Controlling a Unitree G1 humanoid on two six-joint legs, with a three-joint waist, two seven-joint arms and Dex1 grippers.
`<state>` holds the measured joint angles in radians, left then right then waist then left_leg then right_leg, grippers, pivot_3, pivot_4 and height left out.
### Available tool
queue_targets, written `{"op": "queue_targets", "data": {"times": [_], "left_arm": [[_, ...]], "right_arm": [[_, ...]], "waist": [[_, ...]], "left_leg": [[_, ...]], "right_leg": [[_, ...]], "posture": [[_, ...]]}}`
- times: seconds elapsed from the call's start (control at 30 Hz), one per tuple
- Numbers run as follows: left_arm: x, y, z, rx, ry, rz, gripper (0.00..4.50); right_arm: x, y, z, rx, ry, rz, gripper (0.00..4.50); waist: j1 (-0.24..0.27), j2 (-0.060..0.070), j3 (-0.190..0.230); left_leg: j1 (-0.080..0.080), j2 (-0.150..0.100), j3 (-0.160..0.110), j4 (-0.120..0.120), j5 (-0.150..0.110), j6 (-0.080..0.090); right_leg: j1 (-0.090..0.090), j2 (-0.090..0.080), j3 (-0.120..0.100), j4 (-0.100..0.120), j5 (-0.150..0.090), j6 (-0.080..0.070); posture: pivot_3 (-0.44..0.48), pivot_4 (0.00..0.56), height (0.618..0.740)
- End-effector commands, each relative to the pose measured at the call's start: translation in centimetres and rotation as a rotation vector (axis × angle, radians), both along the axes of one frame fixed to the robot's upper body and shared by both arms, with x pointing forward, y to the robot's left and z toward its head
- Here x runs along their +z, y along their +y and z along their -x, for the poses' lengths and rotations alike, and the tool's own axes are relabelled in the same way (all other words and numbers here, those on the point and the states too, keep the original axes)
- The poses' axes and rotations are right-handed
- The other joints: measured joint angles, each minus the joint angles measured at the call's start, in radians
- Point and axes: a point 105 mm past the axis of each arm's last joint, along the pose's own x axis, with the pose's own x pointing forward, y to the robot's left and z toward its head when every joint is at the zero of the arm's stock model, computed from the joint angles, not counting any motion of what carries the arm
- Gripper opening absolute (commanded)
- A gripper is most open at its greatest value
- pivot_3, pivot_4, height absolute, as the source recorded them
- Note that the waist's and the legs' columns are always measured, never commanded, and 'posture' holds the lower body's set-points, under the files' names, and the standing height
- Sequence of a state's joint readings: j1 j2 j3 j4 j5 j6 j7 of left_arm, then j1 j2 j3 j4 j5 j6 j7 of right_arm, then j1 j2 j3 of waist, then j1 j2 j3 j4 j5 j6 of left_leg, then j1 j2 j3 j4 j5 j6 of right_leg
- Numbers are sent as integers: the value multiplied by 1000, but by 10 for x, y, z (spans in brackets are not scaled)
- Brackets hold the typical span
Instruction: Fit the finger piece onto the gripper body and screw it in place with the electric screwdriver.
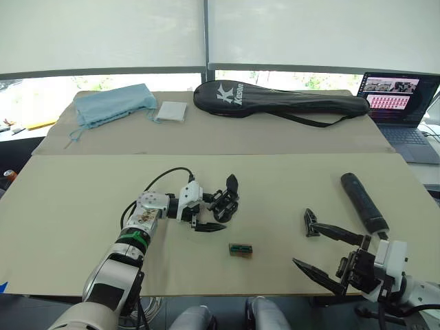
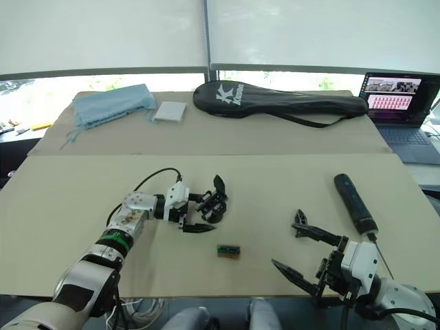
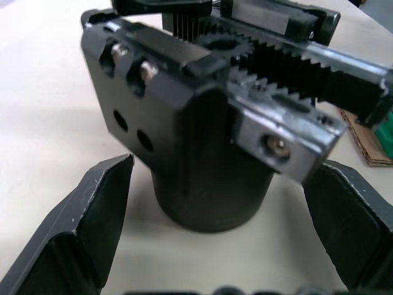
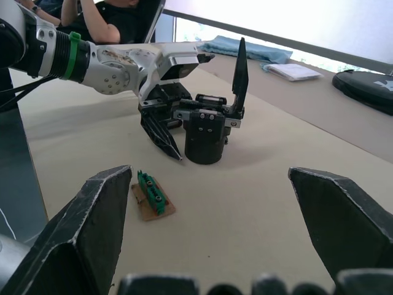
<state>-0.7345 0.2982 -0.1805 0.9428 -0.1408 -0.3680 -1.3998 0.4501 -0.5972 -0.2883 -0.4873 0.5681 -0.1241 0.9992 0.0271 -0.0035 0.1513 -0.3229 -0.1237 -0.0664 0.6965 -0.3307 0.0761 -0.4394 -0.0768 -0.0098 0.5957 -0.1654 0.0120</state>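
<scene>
1. Readable writing: the long black racket bag [image 1: 282,103] at the far side of the tabletop [image 1: 289,185] carries a white "K" logo with a brand word beside it, too small to read surely.
2. Count: 1 gripper body [image 1: 225,201], 1 electric screwdriver [image 1: 364,203], 1 small green block on a brown card [image 1: 240,249], 1 folded blue cloth [image 1: 113,104], 1 white pad [image 1: 170,111], 1 laptop [image 1: 402,103] with its screen lit.
3. The gripper body stands upright on its round base near the tabletop's middle, its 1 pointed finger rising upward.
4. The left gripper [image 1: 204,211] is spread wide, 1 finger on each side of the gripper body's round base; the left wrist view shows gaps on both sides, so it holds nothing.
5. The right gripper [image 1: 317,249] is spread wide and empty near the tabletop's front edge.
6. The electric screwdriver lies flat just beside the right gripper, bit toward the robot.
7. The green block lies between the 2 grippers, near the gripper body.
</scene>
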Motion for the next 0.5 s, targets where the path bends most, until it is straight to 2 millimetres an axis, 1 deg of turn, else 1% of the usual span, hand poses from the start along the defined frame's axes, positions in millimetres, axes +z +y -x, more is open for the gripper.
{"op": "queue_targets", "data": {"times": [0.03, 0.17, 0.33, 0.43, 0.5], "left_arm": [[1, -3, -1, -17, -3, -5, 4428], [1, -5, -4, 7, -14, 3, 4428], [-3, -3, -3, 10, -12, -14, 4428], [-4, 0, -3, 15, -7, -16, 3661], [-3, 1, -2, 18, -11, -11, 2729]], "right_arm": [[12, 1, 3, 2, -53, 6, 4500], [12, 1, 4, 0, -52, 10, 4500], [12, 1, 4, 1, -49, 10, 4500], [11, 2, 5, -2, -50, 4, 4500], [9, 3, 6, -1, -42, -3, 4500]], "waist": [[1, 0, 0], [3, 0, 0], [10, 0, 0], [10, 0, 0], [10, 0, 0]], "left_leg": [[0, 0, 0, 0, 0, 0], [0, 0, 0, 0, 0, 0], [0, 0, 0, 0, 0, 0], [0, 0, 0, 0, 0, 0], [0, 0, 0, 0, 0, 0]], "right_leg": [[0, 0, 0, 0, 0, 0], [0, 0, 0, 0, 0, 0], [0, 0, 0, 0, 0, 0], [0, 0, 0, 0, 0, 0], [0, 0, 0, 0, 0, 0]], "posture": [[0, 150, 740], [0, 150, 740], [0, 150, 740], [0, 150, 740], [0, 150, 740]]}}
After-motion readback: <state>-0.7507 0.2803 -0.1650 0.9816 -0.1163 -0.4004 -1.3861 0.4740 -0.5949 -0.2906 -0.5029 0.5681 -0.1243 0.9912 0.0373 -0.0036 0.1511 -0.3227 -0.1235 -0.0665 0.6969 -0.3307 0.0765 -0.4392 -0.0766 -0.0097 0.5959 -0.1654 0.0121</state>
